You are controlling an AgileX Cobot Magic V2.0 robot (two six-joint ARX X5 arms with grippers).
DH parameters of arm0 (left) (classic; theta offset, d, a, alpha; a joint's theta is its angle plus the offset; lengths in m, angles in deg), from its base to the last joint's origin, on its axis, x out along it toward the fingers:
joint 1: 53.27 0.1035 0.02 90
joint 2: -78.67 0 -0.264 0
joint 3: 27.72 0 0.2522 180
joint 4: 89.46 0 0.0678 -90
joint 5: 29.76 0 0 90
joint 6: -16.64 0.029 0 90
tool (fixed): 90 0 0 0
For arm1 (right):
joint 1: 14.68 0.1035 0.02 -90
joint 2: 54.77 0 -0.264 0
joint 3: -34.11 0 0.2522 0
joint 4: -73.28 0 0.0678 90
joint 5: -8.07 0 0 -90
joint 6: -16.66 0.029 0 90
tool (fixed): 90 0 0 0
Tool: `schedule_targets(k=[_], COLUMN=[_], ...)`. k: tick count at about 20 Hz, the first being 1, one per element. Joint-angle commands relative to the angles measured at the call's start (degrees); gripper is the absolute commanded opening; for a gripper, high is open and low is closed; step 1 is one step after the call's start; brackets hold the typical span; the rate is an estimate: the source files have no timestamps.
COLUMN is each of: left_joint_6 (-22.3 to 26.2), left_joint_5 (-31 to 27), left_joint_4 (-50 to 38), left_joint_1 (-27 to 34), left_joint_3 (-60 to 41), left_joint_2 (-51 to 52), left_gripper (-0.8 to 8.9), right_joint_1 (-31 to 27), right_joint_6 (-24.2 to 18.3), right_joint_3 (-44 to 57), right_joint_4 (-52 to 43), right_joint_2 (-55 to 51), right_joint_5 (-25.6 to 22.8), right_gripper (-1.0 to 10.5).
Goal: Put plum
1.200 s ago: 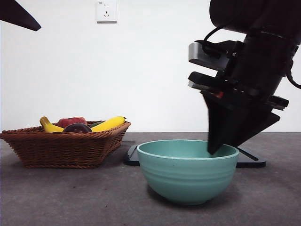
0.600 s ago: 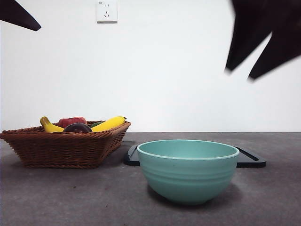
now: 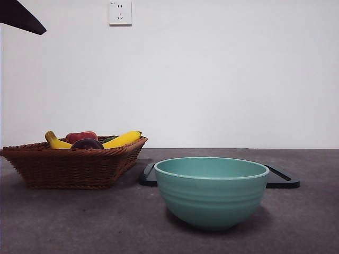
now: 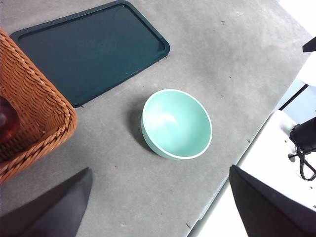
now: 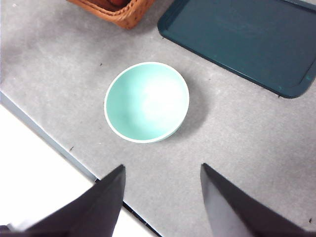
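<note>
The plum [image 3: 87, 143] is a dark rounded fruit lying in the wicker basket [image 3: 74, 166] at the left, between a banana and a red fruit [image 3: 80, 136]. The teal bowl [image 3: 212, 190] stands in the middle with nothing inside it [image 4: 177, 123] [image 5: 146, 101]. My left gripper [image 4: 160, 169] hangs open high above the table, between basket and bowl. Over the bowl's near side, equally high, my right gripper [image 5: 163, 166] is open and holds nothing. The left wrist view shows a dark red fruit [image 4: 7, 118] in the basket; I cannot tell which one it is.
A dark flat tray [image 3: 280, 180] lies behind the bowl, also seen as the tray [image 4: 94, 47] [image 5: 242, 39]. Bananas [image 3: 123, 138] lie in the basket. A black arm tip [image 3: 21, 18] shows at the top left corner. The table edge [image 5: 59, 148] runs close to the bowl.
The arm that reached down to the bowl's right rim rose up and out of the front view. Bowl, basket and fruit have not moved.
</note>
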Motion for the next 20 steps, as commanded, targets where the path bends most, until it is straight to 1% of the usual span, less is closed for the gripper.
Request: schedule_targets(k=[1,8,9,10,12,13,14,20], left_joint_6=[0.02,0.04,0.04,0.07,0.07,0.07,0.04,0.04], left_joint_5=[0.37,0.37,0.37,0.37,0.37,0.37,0.37,0.37], left_joint_4=[-0.59,-0.61,-0.61,-0.59,-0.61,-0.61,-0.61,-0.61], left_joint_1=[-0.22,-0.22,-0.22,-0.22,-0.22,-0.22,-0.22,-0.22], left_joint_3=[1.14,1.14,1.14,1.14,1.14,1.14,1.14,1.14], left_joint_2=[-0.26,-0.26,-0.26,-0.26,-0.26,-0.26,-0.26,-0.26], left_gripper=[4.36,4.31,3.70,3.07,1.15,0.20,0.07,0.07], right_joint_1=[0.35,0.35,0.35,0.35,0.35,0.35,0.35,0.35], right_joint_6=[-0.55,-0.55,-0.55,-0.55,-0.55,-0.55,-0.52,-0.35], right_joint_3=[-0.90,-0.90,-0.90,-0.90,-0.90,-0.90,-0.90,-0.90], right_joint_4=[-0.50,-0.52,-0.52,-0.52,-0.52,-0.52,-0.50,-0.52], right_joint_2=[0.50,0.50,0.50,0.50,0.50,0.50,0.48,0.48], right_joint_5=[0.15,0.11,0.11,0.11,0.09,0.09,0.09,-0.07], right_gripper=[2.4,2.4,2.4,2.0,0.2,0.1,0.1,0.1])
